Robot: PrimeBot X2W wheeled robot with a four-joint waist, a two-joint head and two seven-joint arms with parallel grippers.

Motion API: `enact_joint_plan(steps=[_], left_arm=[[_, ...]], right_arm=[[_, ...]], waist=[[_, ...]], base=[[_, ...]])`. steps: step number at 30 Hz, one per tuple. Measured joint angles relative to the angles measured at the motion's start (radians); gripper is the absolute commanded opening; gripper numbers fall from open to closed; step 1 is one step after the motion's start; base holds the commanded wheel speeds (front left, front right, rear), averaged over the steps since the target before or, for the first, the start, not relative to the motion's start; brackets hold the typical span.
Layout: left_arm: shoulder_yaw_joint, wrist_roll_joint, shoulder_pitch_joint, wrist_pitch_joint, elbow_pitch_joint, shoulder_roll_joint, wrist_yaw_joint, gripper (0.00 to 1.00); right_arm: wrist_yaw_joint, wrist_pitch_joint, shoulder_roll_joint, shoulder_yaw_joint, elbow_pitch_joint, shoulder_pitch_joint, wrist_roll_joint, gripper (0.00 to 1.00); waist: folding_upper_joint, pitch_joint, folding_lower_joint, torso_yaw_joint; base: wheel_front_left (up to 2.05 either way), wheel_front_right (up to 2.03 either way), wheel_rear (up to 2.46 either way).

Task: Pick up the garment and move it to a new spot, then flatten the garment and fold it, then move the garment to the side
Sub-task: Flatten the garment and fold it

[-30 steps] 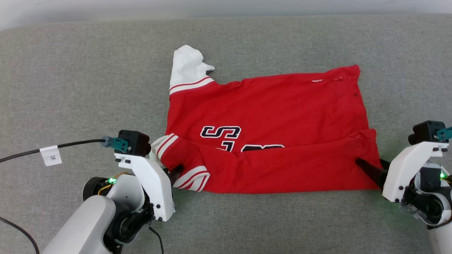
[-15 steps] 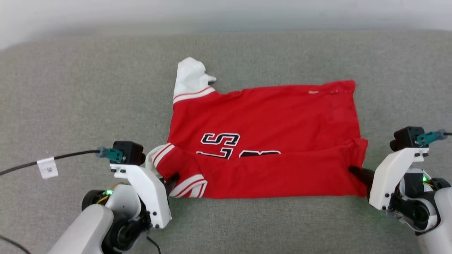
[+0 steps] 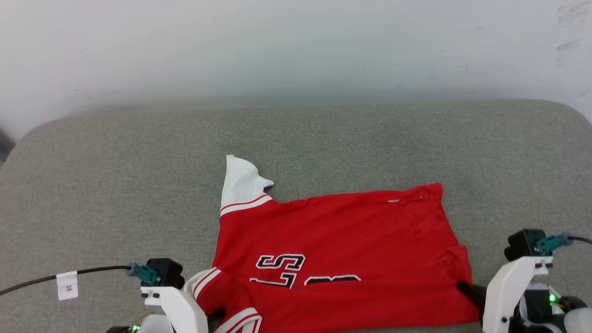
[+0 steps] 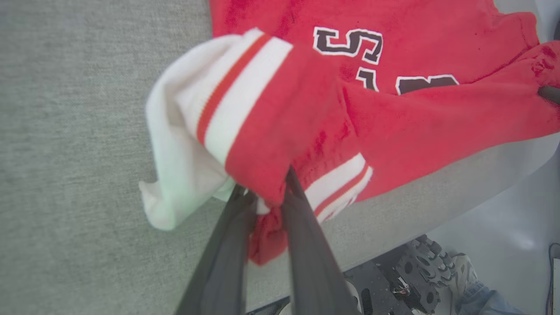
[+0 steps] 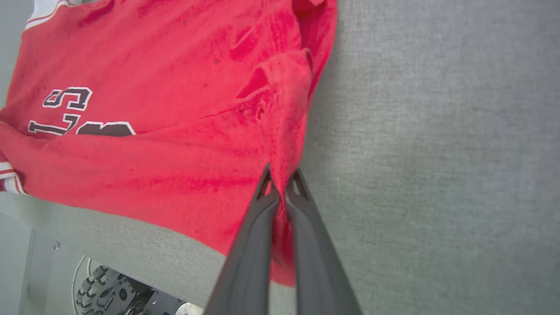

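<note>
- One broad grey upholstered surface (image 3: 323, 138) is seen below a pale wall, and the garment (image 3: 342, 236) is spread across its near middle, stopping short of the near edge.
- Red cloth with white sleeves and red-and-white striped trim is shown. The black, white-outlined lettering (image 3: 280, 262) is partly covered by a near fold, so only an "S" and an "L" can be read.
- At the near left, the left gripper (image 4: 267, 188) is clamped on bunched cloth beside a striped sleeve band.
- At the near right, the right gripper (image 5: 282, 179) is pinched together on the garment's corner.
- On a black cable (image 3: 101, 269) at the left, a white tag (image 3: 67, 285) is fixed, with print too small to be read.
</note>
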Motion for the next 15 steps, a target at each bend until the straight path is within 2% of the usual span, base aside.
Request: enact_joint_plan(steps=[4,5,7,8,15], left_arm=[[-0.007,-0.024,0.023,0.003,0.042,-0.029,0.005,0.0],[0.011,-0.011,0.003,-0.056,0.091,-0.055,0.018,1.0],[0.024,0.008,-0.013,-0.079,0.094,-0.049,0.027,1.0],[0.048,0.03,-0.03,-0.118,0.087,-0.034,0.045,1.0],[0.1,0.093,-0.118,-0.205,0.052,-0.009,0.078,1.0]], right_arm=[[0.0,-0.01,0.041,-0.024,0.004,0.075,-0.016,0.0],[0.0,-0.135,0.063,-0.023,-0.012,0.105,-0.046,1.0],[0.0,-0.225,0.063,-0.021,-0.036,0.101,-0.068,1.0],[0.0,-0.352,0.06,-0.027,-0.06,0.093,-0.105,1.0],[0.0,-0.54,0.078,-0.061,-0.139,0.063,-0.203,1.0]], waist=[[0.0,-0.002,0.0,-0.003],[0.0,0.008,0.0,-0.014],[0.0,0.009,0.0001,-0.023],[0.0,0.006,0.0,-0.039],[0.0,0.013,0.0,-0.078]], base=[[0.0,0.0,0.0],[0.0,0.0,0.0],[0.0,0.0,0.0],[0.0,0.0,0.0],[0.0,0.0,0.0]])
